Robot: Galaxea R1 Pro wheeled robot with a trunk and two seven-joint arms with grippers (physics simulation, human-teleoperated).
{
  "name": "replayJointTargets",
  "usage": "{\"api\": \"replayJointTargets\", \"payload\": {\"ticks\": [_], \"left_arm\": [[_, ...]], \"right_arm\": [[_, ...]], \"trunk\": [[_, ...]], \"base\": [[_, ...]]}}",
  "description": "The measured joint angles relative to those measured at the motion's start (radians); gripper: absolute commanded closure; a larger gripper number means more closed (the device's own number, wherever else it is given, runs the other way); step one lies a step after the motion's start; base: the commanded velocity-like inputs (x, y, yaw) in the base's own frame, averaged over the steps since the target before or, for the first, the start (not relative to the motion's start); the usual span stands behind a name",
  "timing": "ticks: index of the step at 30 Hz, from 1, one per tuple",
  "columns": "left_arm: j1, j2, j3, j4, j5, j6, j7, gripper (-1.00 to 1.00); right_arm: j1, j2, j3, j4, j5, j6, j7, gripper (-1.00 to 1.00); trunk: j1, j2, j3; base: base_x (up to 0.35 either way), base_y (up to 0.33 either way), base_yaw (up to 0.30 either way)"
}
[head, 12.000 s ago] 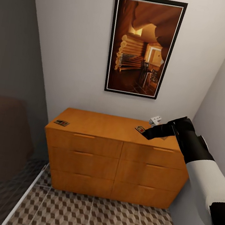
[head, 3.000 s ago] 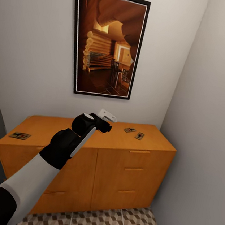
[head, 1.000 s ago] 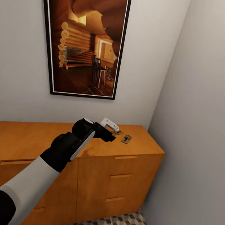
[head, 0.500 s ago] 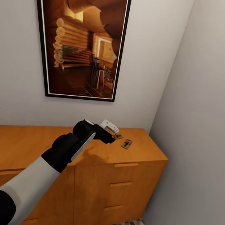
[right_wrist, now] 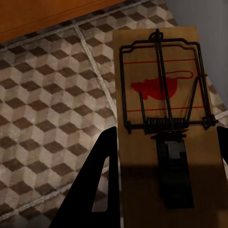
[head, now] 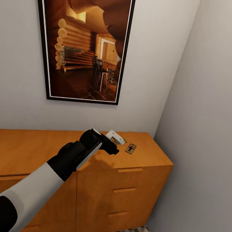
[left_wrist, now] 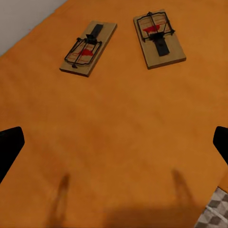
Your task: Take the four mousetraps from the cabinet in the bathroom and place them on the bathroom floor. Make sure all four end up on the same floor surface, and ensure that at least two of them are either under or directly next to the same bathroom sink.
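left end effector (head: 116,142), released, hovers over two mousetraps (left_wrist: 88,48) for pickup; right end effector (right_wrist: 164,190) grips one trap (right_wrist: 164,102) for transport.

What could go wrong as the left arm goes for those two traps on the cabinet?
The two mousetraps lie flat and near each other, so the open left gripper might nudge one while closing on the other. They sit near the cabinet end, so a push could slide one off. The right gripper already holds a mousetrap above the bathroom floor, and jolts could loosen it.
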Motion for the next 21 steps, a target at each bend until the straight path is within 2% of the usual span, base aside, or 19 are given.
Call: {"api": "replayJointTargets", "payload": {"ticks": [11, 16, 21], "left_arm": [[0.000, -0.006, 0.004, -0.017, -0.002, -0.003, 0.007, -1.00], [0.000, -0.007, 0.046, -0.029, -0.003, -0.003, 0.007, -1.00], [0.000, -0.006, 0.061, -0.044, -0.001, -0.003, 0.007, -1.00]], "right_arm": [[0.000, 0.001, 0.000, 0.000, 0.000, 0.000, 0.002, 1.00], [0.000, 0.001, 0.000, 0.000, 0.000, 0.000, 0.002, 1.00], [0.000, 0.001, 0.001, 0.000, 0.000, 0.000, 0.002, 1.00]], "trunk": [[0.000, 0.000, 0.000], [0.000, 0.000, 0.000], [0.000, 0.000, 0.000]], "base": [[0.000, 0.000, 0.000], [0.000, 0.000, 0.000], [0.000, 0.000, 0.000]]}}
